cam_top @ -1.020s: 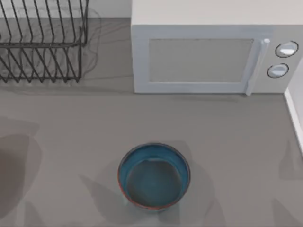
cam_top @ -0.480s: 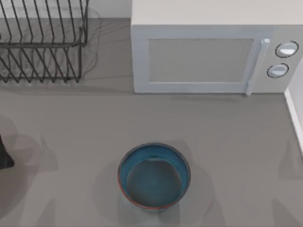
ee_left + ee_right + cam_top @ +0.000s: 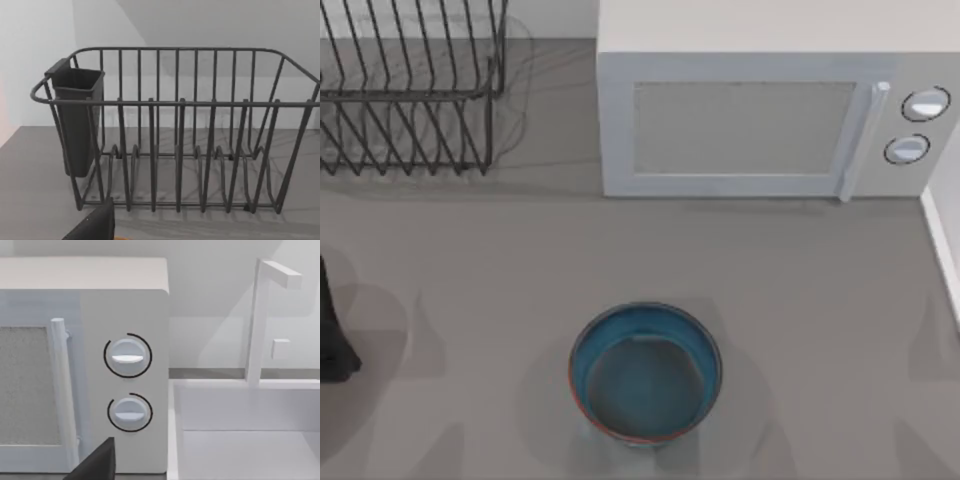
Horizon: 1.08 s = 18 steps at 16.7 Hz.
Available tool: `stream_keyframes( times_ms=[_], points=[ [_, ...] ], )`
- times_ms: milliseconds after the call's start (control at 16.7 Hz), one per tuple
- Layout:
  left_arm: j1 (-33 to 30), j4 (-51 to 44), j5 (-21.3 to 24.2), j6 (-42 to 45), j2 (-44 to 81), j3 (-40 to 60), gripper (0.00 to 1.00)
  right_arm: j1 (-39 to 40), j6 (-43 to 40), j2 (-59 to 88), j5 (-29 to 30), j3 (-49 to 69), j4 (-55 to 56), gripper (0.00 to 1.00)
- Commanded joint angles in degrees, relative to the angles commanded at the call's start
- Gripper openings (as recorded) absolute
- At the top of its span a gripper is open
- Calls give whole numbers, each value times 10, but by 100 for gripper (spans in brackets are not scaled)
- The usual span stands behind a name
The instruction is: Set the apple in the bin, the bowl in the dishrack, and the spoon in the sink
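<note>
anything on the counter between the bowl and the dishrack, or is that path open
Nothing visible blocks it. The bowl sits on bare counter, and the dishrack stands at the far left corner. The microwave is right of the rack, off the line. The left hand shows at the left edge.

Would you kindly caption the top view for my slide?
Teal bowl on grey table, dishrack and microwave behind.
</note>
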Motion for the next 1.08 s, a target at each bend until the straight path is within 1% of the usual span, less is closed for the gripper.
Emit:
stream_keyframes(
  times_ms=[300, 420, 540, 780, 1080],
  points=[
    [-1, -14, -3, -14, 19, 18, 100, 0, 0, 0, 0, 0, 0, 100],
    [-8, -43, -9, -42, 59, 57, 100, 0, 0, 0, 0, 0, 0, 100],
    [-20, -87, -17, -84, 124, 116, 100, 0, 0, 0, 0, 0, 0, 100],
    [-62, -208, -38, -188, 327, 277, 100, 0, 0, 0, 0, 0, 0, 100],
    [-152, -393, -55, -323, 666, 509, 100, 0, 0, 0, 0, 0, 0, 100]
  ],
)
